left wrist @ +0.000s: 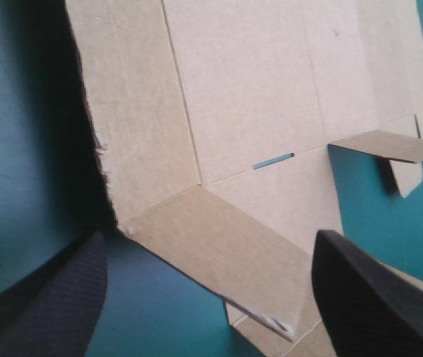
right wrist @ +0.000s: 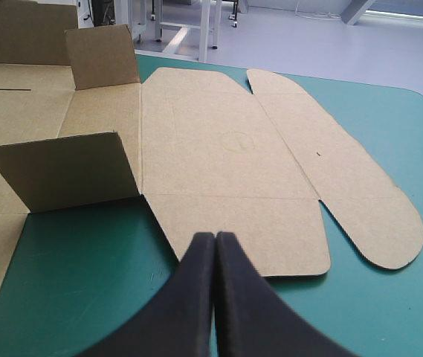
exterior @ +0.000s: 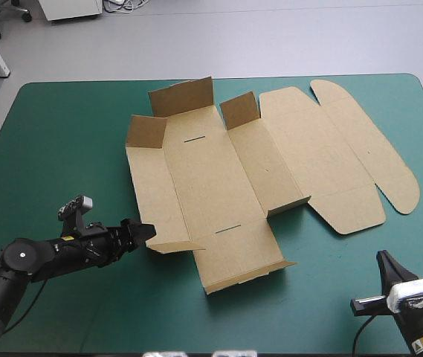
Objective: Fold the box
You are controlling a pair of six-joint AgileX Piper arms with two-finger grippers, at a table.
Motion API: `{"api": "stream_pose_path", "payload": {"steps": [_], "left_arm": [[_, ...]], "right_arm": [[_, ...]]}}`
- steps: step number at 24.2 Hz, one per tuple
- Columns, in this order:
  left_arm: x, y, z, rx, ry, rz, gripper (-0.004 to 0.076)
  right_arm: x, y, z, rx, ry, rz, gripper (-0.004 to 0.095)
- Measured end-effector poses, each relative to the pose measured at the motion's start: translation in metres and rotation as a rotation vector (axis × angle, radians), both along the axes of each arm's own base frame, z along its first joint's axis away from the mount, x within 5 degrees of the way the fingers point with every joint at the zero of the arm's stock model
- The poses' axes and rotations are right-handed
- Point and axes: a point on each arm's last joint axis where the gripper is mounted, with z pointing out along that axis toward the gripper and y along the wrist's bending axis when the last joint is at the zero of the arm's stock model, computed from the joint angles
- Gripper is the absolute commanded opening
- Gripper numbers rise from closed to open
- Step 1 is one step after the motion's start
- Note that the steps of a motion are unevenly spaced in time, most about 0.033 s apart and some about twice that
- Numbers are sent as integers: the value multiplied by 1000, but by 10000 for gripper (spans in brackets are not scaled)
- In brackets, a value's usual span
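Two black fin-fingered grippers are showing: the left gripper (exterior: 143,233) is standing wide open, facing the near-left corner flap (exterior: 172,246) of the cut brown cardboard box (exterior: 218,171), while the right gripper (right wrist: 215,249) is sitting pressed shut, well apart. Left should be pinching that flap near its crease and raising it squarely. The box is lying mostly flat mid-desk on the teal-green cover (exterior: 62,126), several small flaps standing up
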Motion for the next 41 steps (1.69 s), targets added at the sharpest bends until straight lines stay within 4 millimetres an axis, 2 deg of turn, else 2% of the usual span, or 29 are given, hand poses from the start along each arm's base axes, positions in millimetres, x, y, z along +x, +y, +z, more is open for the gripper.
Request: {"api": "stream_pose_path", "payload": {"steps": [10, 17, 24, 26, 27, 29, 31, 34, 41], "left_arm": [[27, 4, -33, 122, 89, -33, 554], [54, -5, -60, 11, 116, -61, 552], [71, -11, -73, -90, 107, -46, 547], [76, -12, -75, -116, 99, -35, 483], [78, -12, -76, -118, 101, -33, 393], [83, -12, -78, -116, 105, -30, 288], [89, -12, -77, -109, 99, -36, 216], [96, -12, -72, -99, 72, -42, 52], [105, -16, -81, -97, 105, -34, -11]], "right_arm": [[-1, 0, 4, 4, -11, 3, -20], [-1, 1, 4, 6, -12, 23, -21], [-1, 1, 4, 6, -13, 22, -20], [-1, 1, 4, 6, -13, 22, -20], [-1, 1, 4, 6, -13, 22, -20], [-1, 1, 4, 6, -13, 22, -20], [-1, 1, 4, 6, -13, 22, -20], [-1, 1, 4, 6, -13, 22, -20], [-1, 1, 5, 7, -14, 22, -20]]}}
